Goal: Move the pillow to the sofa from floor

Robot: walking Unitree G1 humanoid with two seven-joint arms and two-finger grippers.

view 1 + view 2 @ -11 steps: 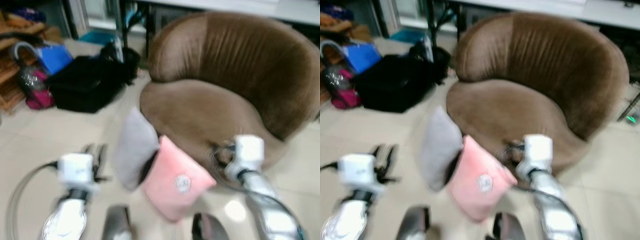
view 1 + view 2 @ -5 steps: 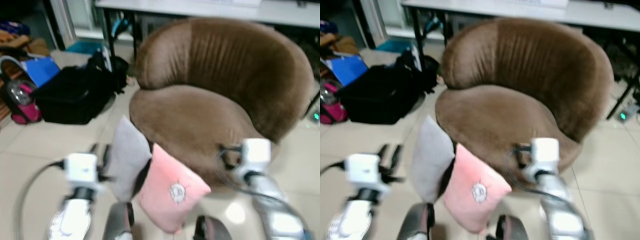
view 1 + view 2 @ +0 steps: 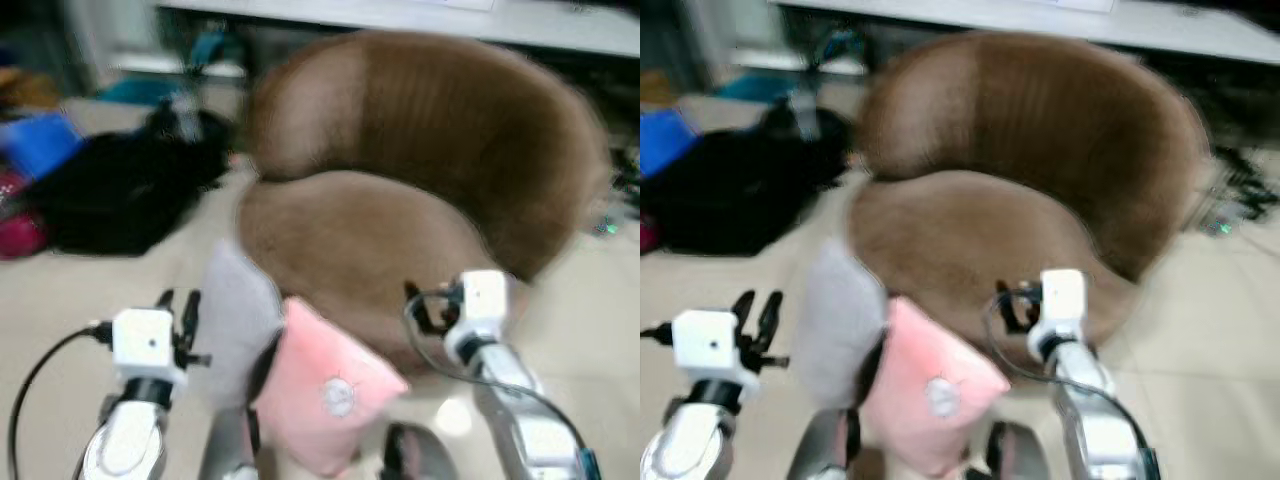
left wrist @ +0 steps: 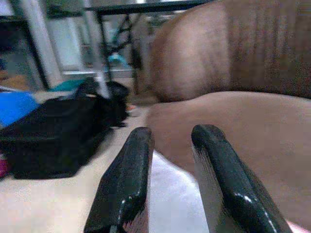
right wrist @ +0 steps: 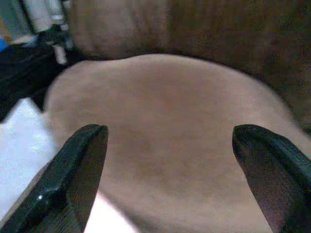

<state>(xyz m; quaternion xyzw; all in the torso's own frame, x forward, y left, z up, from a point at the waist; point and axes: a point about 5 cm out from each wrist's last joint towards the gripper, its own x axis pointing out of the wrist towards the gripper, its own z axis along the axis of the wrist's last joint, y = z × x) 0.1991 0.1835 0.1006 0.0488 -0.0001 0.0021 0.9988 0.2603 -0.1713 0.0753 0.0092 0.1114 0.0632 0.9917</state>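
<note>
Since the earlier frames the view has slid a little and blurred, so the camera has moved; the pillows lean against the chair as before. The pink pillow [image 3: 325, 395] stands on the floor, propped against the front of the brown sofa [image 3: 400, 190], with a grey pillow [image 3: 232, 315] touching it at its 10 o'clock. The pink pillow's lower edge is in view between the parts of the robot's body, and the small emblem on it is too blurred to read. The left gripper [image 3: 178, 304] hovers at 9 o'clock of the grey pillow, its fingers [image 4: 127, 179] a narrow gap apart, holding nothing. The right gripper [image 3: 420, 305] hangs at 3 o'clock of the pink pillow, before the seat edge, fingers [image 5: 80, 170] spread wide. A black bag [image 3: 120, 190] lies at the sofa's 9 o'clock.
</note>
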